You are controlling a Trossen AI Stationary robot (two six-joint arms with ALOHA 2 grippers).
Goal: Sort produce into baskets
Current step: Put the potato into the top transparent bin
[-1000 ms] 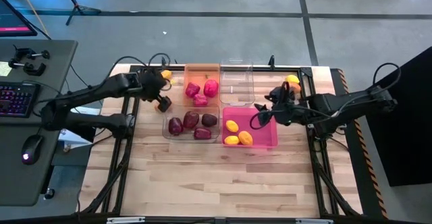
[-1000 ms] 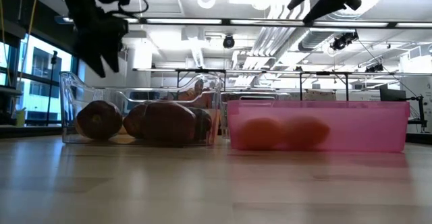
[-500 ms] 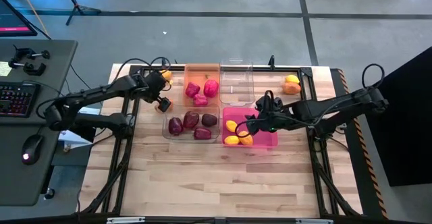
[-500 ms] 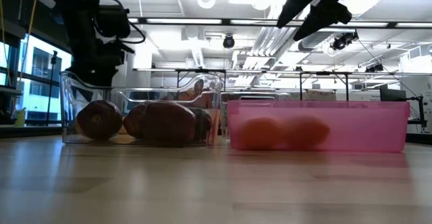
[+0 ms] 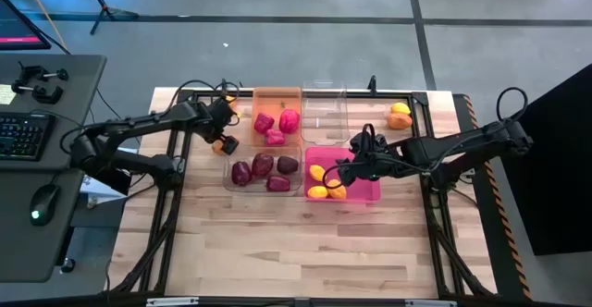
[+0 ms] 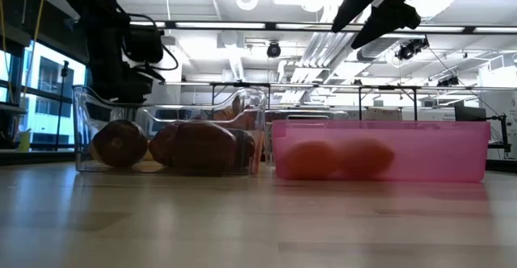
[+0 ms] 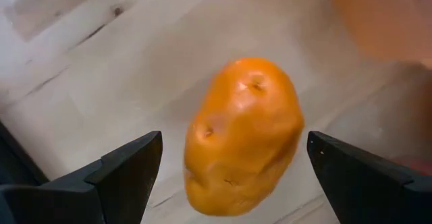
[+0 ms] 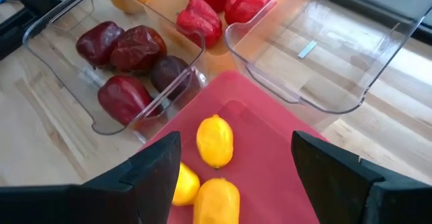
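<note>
An orange potato (image 7: 243, 136) lies on the bare wood just left of the orange basket (image 5: 276, 99), which holds three pink-red pieces. My left gripper (image 7: 233, 146) is open above the potato, one finger on either side and clear of it; the high view also shows the gripper (image 5: 223, 141). My right gripper (image 5: 344, 168) is open and empty over the pink basket (image 8: 270, 136), above three yellow pieces (image 8: 214, 141). The near clear basket (image 5: 264, 185) holds several maroon pieces. The far clear basket (image 5: 324, 113) holds nothing.
An orange and a yellow piece (image 5: 400, 115) lie at the table's far right. Another yellow piece (image 5: 227, 99) lies at the far left, beside the orange basket. The four baskets stand close together at mid table. The near half of the table (image 5: 296, 251) is bare wood.
My right gripper has shifted a little toward the table's left and now hangs over the pink basket, still open. My left gripper has come down a little toward the orange potato.
</note>
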